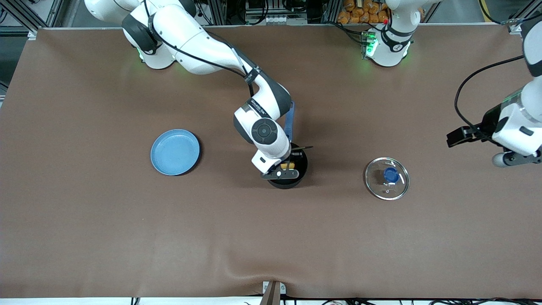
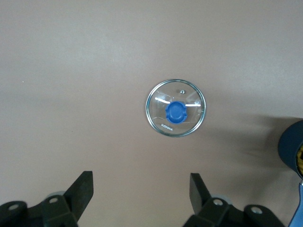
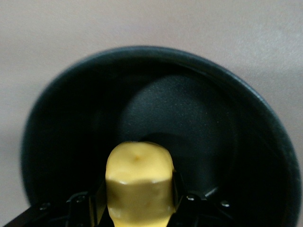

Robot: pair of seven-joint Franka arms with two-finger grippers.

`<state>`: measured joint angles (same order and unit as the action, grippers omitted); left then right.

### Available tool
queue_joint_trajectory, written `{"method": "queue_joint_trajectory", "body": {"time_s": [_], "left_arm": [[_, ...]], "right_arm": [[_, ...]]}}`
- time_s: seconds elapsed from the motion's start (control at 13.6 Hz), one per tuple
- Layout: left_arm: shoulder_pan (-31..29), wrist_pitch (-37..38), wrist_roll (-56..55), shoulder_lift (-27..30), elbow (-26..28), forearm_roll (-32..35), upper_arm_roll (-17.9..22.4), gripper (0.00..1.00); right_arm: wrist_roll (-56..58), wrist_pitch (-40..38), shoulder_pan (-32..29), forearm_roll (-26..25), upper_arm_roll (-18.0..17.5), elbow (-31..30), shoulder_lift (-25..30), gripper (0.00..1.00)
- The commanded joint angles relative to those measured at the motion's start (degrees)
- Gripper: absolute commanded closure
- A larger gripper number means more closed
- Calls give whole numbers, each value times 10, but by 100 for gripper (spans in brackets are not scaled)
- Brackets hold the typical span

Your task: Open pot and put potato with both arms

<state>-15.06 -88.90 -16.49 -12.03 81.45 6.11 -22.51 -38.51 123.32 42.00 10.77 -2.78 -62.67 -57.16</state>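
A smooth brown cloth covers the table (image 1: 84, 237), lying flat and straight at the edge nearest the front camera. Along the edge where the arms' bases stand run metal framing and cables, and a heap of orange items (image 1: 364, 12) lies there, too small to identify.

The pot (image 1: 296, 180) is a round black saucepan with a matte, faintly pebbled inner surface and a straight blue handle (image 1: 290, 120) pointing toward the bases. The right gripper (image 1: 284, 166) hangs over its open mouth, fingers pinching the potato (image 3: 138, 184), a waxy yellow lump with a dimpled end; it appears to be above the pot's floor, though the contact is hard to judge.

The lid (image 1: 387, 178), a glass disc with a metal rim and blue knob, lies flat on the cloth toward the left arm's end of the table, well apart from the pot. The left gripper (image 2: 141, 191) waits over bare cloth near that end, fingers spread wide and holding nothing.

A flat light-blue plate (image 1: 175, 152) sits toward the right arm's end.
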Motion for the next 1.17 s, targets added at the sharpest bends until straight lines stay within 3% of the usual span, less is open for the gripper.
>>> {"method": "queue_joint_trajectory", "body": {"time_s": [0.0, 0.15, 0.22, 0.37, 0.44, 0.51, 0.95, 1.1], "left_arm": [[-4, 18, 11, 11, -13, -12, -2, 10], [-5, 16, 18, 23, -14, -9, 2, 10], [3, 16, 41, 24, -14, -13, 17, 10], [68, 16, 78, 31, -13, -37, 102, 10], [91, 15, 83, 33, -12, -53, 142, 10], [103, 13, 89, 38, -10, -61, 157, 10], [111, 28, 98, 72, -10, -84, 165, 8], [125, 42, 109, 79, -9, -87, 191, 5]], "right_arm": [[-27, 0, 10, -13, 6, 15, -12, 100], [-26, 2, 9, -17, 6, 15, -13, 96], [-26, 3, 8, -19, 6, 15, -13, 69], [-25, 3, 8, -25, 7, 15, -12, 37], [-24, 2, 3, -35, 6, 15, -11, 14], [-23, 3, 2, -37, 6, 16, -11, 0], [-40, -12, -19, -29, 3, 23, 29, 0], [-41, -47, -29, -33, 4, 30, 61, 0]]}}
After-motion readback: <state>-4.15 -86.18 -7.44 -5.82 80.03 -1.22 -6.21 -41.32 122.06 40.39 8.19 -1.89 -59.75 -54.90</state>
